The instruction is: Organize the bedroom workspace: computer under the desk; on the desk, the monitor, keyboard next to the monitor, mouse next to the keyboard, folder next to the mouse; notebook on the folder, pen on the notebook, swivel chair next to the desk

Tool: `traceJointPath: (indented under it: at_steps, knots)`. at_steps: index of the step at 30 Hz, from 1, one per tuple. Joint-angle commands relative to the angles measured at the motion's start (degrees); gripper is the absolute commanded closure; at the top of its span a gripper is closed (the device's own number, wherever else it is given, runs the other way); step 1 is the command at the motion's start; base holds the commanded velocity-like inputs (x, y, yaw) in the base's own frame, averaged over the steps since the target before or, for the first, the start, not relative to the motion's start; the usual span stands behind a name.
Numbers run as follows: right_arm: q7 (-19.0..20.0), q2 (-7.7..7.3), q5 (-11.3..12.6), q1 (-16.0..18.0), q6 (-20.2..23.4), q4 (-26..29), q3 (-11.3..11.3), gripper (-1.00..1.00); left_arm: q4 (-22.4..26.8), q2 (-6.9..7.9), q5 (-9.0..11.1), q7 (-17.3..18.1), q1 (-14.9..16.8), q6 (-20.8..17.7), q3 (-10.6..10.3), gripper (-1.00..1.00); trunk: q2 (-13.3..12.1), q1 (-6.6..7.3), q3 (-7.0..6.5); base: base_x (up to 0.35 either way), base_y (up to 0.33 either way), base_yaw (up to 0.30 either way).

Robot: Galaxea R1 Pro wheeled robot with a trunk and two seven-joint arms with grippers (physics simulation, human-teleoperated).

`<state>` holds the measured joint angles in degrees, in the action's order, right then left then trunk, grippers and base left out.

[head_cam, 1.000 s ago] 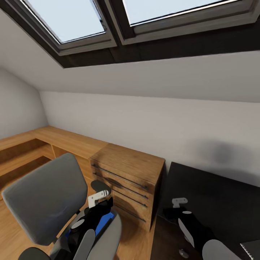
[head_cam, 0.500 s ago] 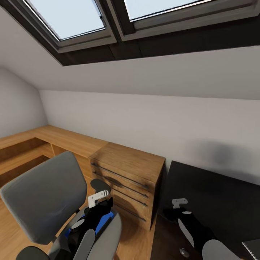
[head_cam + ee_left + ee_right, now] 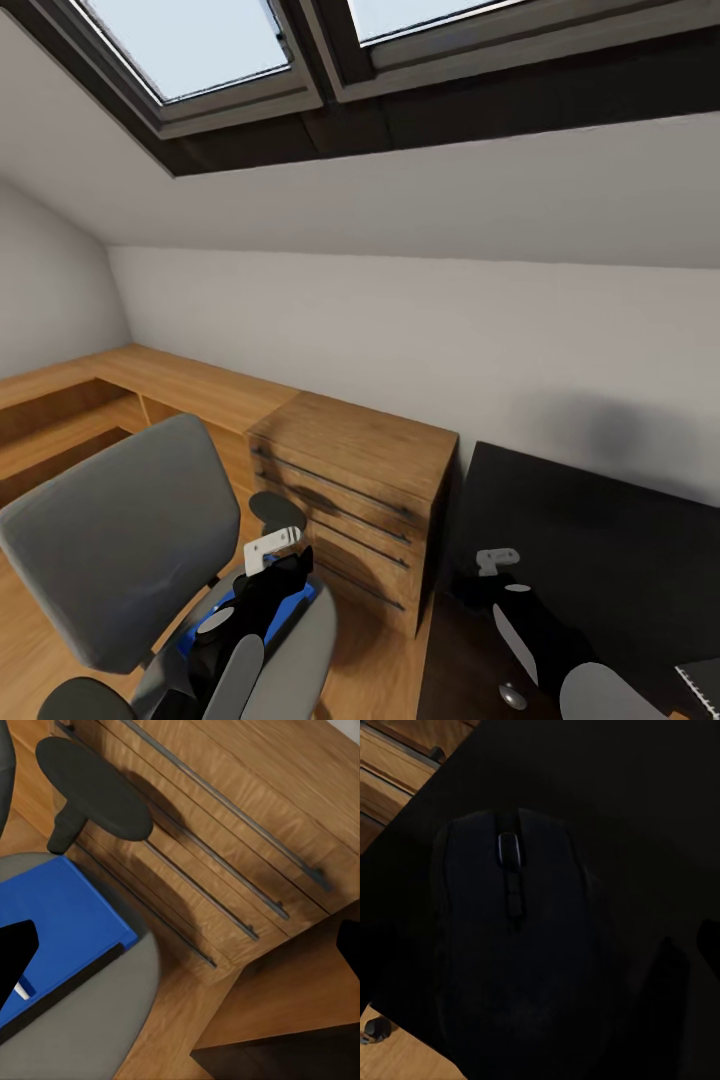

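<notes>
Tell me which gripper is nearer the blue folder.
Left. The left gripper hangs just above the folder on the swivel chair; the right gripper is over the desk.

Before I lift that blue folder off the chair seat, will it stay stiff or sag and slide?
The folder looks thin and flat, so it may flex if pinched at one edge. Its cover looks smooth, so it could slip; grip well in from the rim. It lies flush on the padded seat, so getting under it may push it sideways.

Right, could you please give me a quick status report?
Left gripper over folder on chair, grip unconfirmed. Right gripper above mouse on desk. Armrest close by.
</notes>
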<state>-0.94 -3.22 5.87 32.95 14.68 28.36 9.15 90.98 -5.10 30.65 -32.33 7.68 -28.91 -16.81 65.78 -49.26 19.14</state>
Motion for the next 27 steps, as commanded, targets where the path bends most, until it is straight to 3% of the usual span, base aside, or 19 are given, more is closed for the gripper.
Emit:
traceJointPath:
  at_steps: [1,16,17,27]
  knots:
    - [-0.2,-0.1,0.1,0.0,0.4,-0.1,0.4,-1.0,0.1,0.0,0.5,-0.5,0.1,-0.1,-0.1,-1.0,0.0,-0.02,0.09,0.0,0.0,0.0]
    - [-0.2,-0.1,0.1,0.0,0.4,-0.1,0.4,-1.0,0.1,0.0,0.5,-0.5,0.1,-0.1,-0.1,-1.0,0.0,-0.02,0.09,0.0,0.0,0.0]
    - [-0.2,-0.1,0.1,0.0,0.4,-0.1,0.4,1.0,0.1,0.0,0.5,-0.5,0.1,-0.1,-0.1,-1.0,0.0,-0.02,0.09,0.0,0.0,0.0]
    - [-0.2,-0.11,0.0,0.0,0.4,-0.1,0.4,1.0,0.1,0.0,0.5,-0.5,0.1,-0.1,-0.1,-1.0,0.0,-0.02,0.09,0.0,0.0,0.0]
